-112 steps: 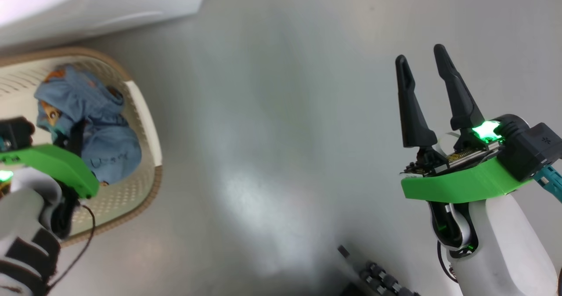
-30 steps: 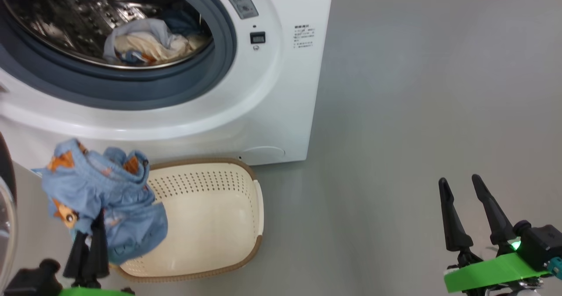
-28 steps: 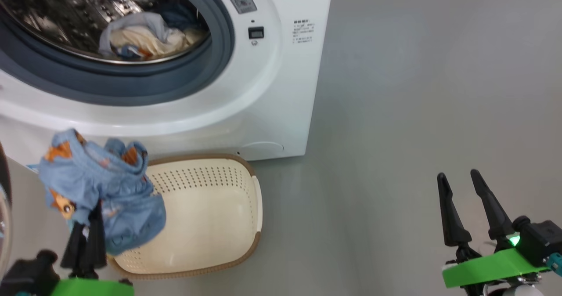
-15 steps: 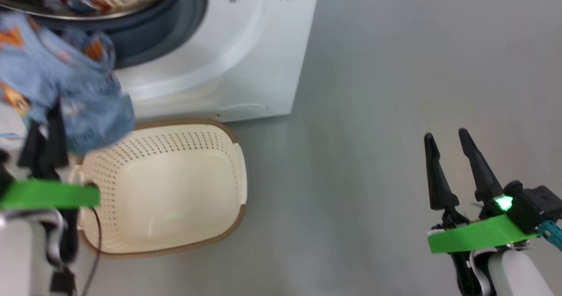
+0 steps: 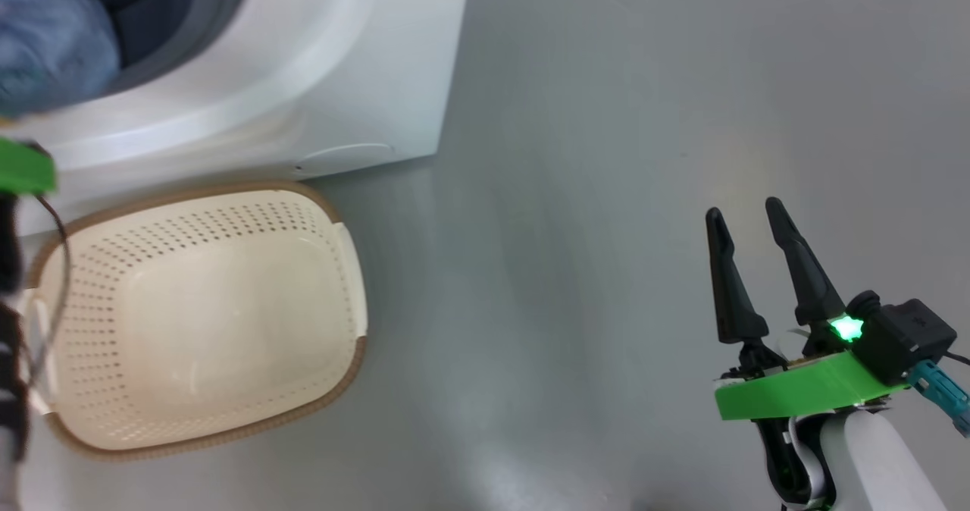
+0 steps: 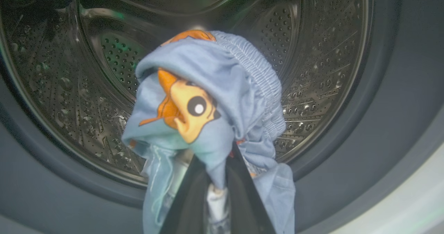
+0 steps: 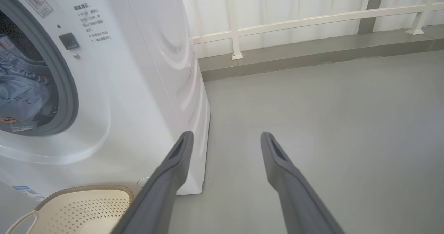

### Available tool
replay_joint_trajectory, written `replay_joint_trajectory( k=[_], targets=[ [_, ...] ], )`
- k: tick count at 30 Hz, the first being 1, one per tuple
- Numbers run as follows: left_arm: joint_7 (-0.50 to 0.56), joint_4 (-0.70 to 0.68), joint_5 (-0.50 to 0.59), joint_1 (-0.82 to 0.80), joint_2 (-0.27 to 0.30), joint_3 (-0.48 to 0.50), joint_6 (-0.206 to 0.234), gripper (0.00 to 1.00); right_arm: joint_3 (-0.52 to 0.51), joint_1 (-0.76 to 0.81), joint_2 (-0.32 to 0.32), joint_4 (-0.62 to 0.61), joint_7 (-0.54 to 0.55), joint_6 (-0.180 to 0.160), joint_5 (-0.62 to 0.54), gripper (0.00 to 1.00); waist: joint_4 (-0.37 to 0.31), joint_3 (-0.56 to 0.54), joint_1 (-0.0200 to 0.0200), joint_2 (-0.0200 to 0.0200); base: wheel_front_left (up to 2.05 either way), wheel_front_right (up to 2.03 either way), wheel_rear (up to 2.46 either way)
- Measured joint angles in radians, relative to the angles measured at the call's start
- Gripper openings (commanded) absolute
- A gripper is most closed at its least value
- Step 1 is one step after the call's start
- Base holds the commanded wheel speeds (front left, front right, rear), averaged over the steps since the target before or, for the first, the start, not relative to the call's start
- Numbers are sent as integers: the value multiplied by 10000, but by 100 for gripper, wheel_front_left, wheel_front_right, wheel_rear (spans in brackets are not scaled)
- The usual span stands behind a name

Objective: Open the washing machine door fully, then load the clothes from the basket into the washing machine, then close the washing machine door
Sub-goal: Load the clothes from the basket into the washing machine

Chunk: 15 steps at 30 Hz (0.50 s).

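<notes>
1. The left jaws are pinched shut on soft, crumpled light blue clothes with an orange cartoon print [image 6: 208, 88]. They hold them at the mouth of the big white boxy washing machine [image 5: 364, 64], probably for dropping inside.
2. Behind the clothes gleams the perforated steel drum [image 6: 329, 53], ringed by a smooth grey-blue rubber seal [image 6: 388, 105].
3. The cream perforated plastic basket with a brown woven-look rim [image 5: 182, 192] sits empty just beside the machine.
4. The right jaws stand wide and idle over the smooth grey floor [image 5: 606, 192].
</notes>
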Motion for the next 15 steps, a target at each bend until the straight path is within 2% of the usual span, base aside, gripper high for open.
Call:
replay_joint_trajectory(
  k=[8, 12, 15],
  targets=[
    [0, 1942, 278, -2213, 790, -268, 4, 0, 462, -317, 86, -56, 0, 0, 88, 100, -608, 550, 0, 0, 0, 0, 0],
    [0, 2416, 846, -2801, 1256, -270, 165, 0, 704, -333, 119, -82, 0, 0, 230, 100, -998, 761, -1, 0, 0, 0, 0],
    [0, 2349, 1139, -3043, 1484, -199, 293, 12, 761, -330, 121, -105, 0, 0, 412, 100, -1280, 898, -1, 0, 0, 0, 0]
  ],
)
